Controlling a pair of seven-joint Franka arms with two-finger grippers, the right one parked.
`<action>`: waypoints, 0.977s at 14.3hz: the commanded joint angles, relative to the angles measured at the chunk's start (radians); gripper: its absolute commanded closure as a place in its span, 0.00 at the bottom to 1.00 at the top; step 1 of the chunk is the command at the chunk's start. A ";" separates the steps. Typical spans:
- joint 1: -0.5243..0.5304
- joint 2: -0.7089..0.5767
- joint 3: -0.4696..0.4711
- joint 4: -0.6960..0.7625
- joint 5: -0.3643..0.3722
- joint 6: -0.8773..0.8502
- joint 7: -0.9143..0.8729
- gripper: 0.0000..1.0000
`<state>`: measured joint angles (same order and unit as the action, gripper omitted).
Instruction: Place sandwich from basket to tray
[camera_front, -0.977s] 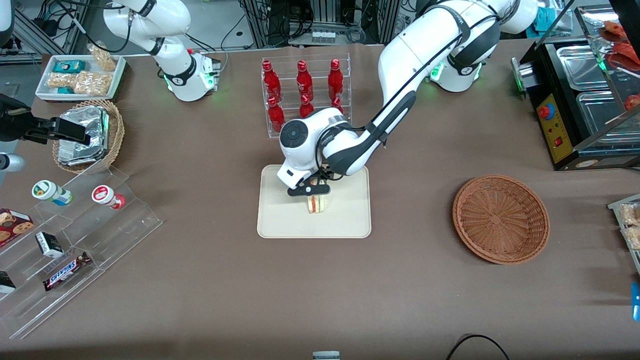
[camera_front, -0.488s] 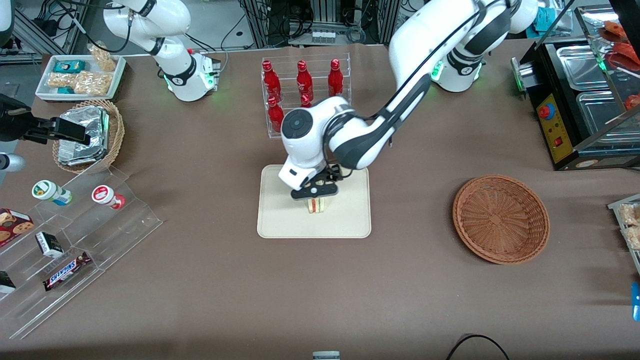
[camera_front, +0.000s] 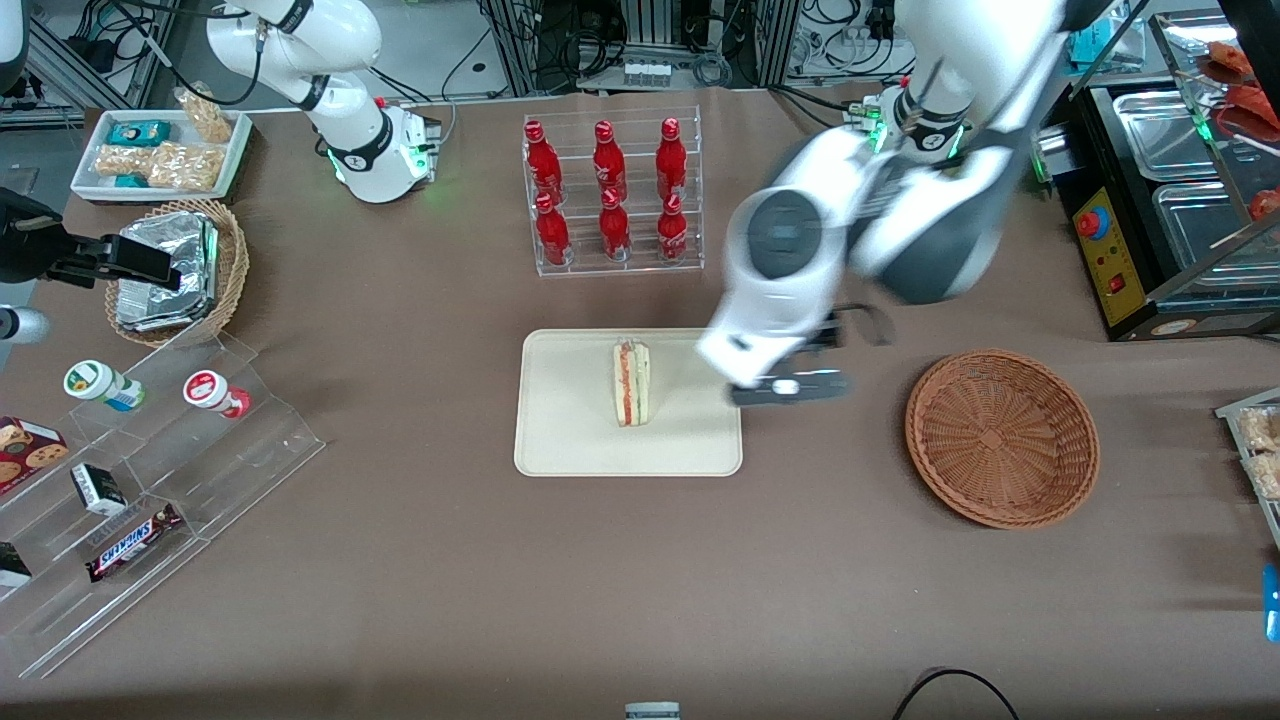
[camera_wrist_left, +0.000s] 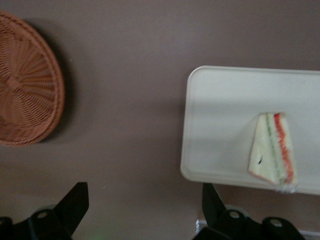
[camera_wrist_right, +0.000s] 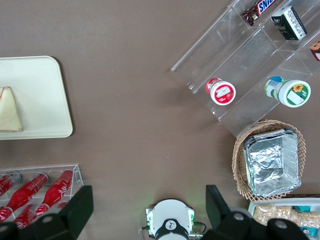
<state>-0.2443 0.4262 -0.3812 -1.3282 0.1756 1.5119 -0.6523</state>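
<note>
Now the sandwich (camera_front: 631, 383) stands on its edge in the middle of the tray (camera_front: 560, 440), red filling showing along its top, nothing touching it; the wrist view shows it near one long rim of the tray (camera_wrist_left: 200, 125), wholly inside. The gripper (camera_front: 790, 388) hangs above the tabletop (camera_front: 640, 580) just off the tray's edge, between tray and basket (camera_front: 1002, 437), its fingers spread wide and holding nothing. The basket is bare of food. By this the placing looks done, and the step in hand is the retreat. To do it well, I judge the arm should travel high and away from the tray, so that no finger or link clips the wedge, which looks easy to tip, standing on so narrow a base. It should also pass clear of the bottle rack (camera_front: 610, 195), farther from the camera than the tray.
</note>
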 joint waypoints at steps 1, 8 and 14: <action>0.129 -0.128 -0.007 -0.059 -0.033 -0.144 0.161 0.00; 0.312 -0.260 -0.002 -0.075 -0.034 -0.323 0.216 0.00; 0.491 -0.368 -0.002 -0.157 -0.142 -0.349 0.347 0.00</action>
<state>0.2220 0.1084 -0.3766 -1.4510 0.0602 1.1795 -0.3348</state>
